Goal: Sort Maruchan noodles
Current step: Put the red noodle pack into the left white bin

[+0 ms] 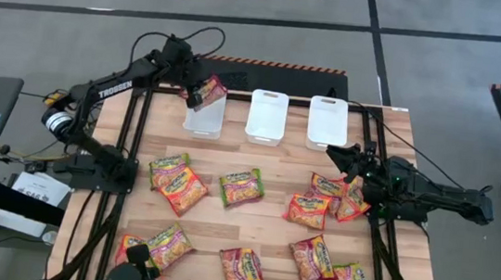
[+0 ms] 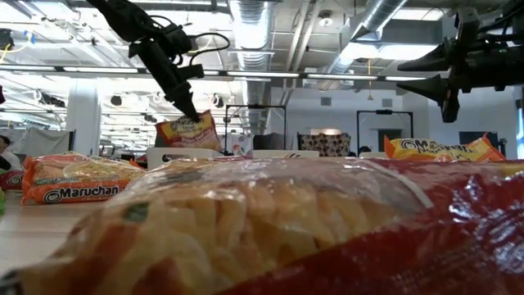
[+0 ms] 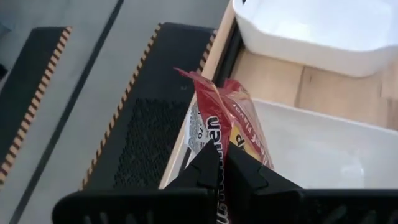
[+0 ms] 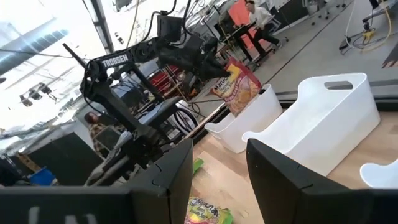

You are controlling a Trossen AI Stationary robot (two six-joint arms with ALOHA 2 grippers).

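High view showed the left gripper [image 1: 196, 90] pinching a red-edged noodle packet [image 1: 209, 90] by its crinkly edge above the left bin [image 1: 204, 121]; light, limp, probably slippery. The right gripper [image 1: 337, 155] hung unclenched, empty.

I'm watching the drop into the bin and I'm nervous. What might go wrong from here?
1. The left gripper pinches only an edge of the red-edged crinkly noodle packet, which hangs tilted over the left white plastic bin; released, it might catch the rim.
2. The open right gripper hovers over overlapping packets; it may grab two.
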